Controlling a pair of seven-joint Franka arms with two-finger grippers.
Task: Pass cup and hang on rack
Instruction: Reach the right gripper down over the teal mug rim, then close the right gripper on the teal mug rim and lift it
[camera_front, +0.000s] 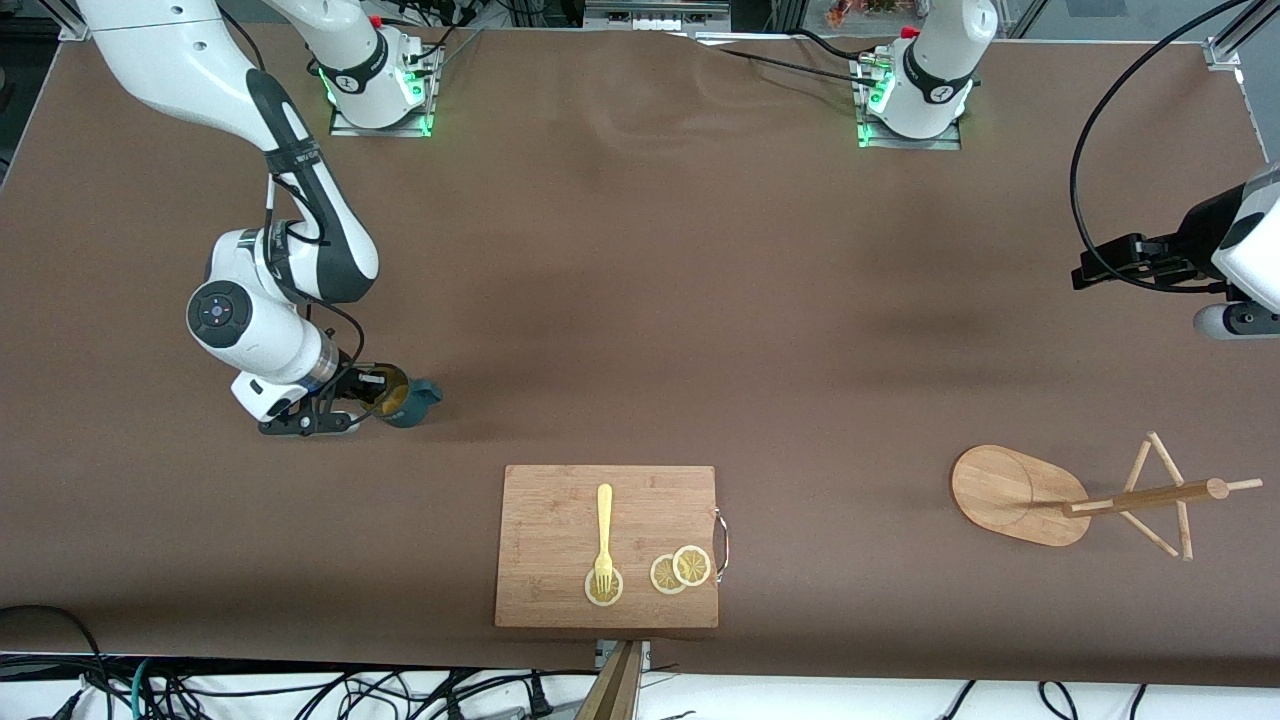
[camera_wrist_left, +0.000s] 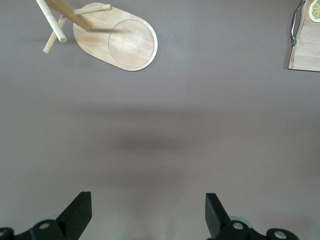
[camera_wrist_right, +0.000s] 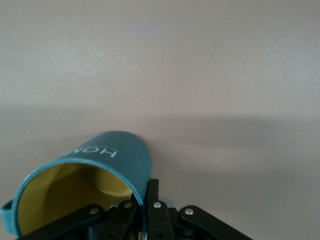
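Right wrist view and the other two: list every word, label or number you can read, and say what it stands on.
"HON": white capitals on the ribbed outer wall of the cup, cut off at one end; the smaller line beside it is too blurred to read.
Marks on the arms in the front view: too small to read.
Left wrist view: no text.

One cup (camera_front: 408, 398) is on the tabletop (camera_front: 640, 300). There is one rack (camera_front: 1080, 497), with four thin pegs visible on its post. One cutting board (camera_front: 607, 546) carries one yellow fork (camera_front: 604, 535) and three lemon slices (camera_front: 680, 570): one under the fork's tines and two overlapping beside it. Two robot arms are present, each with one tool: the right tool (camera_front: 352, 392) and the left tool (camera_wrist_left: 147, 212).
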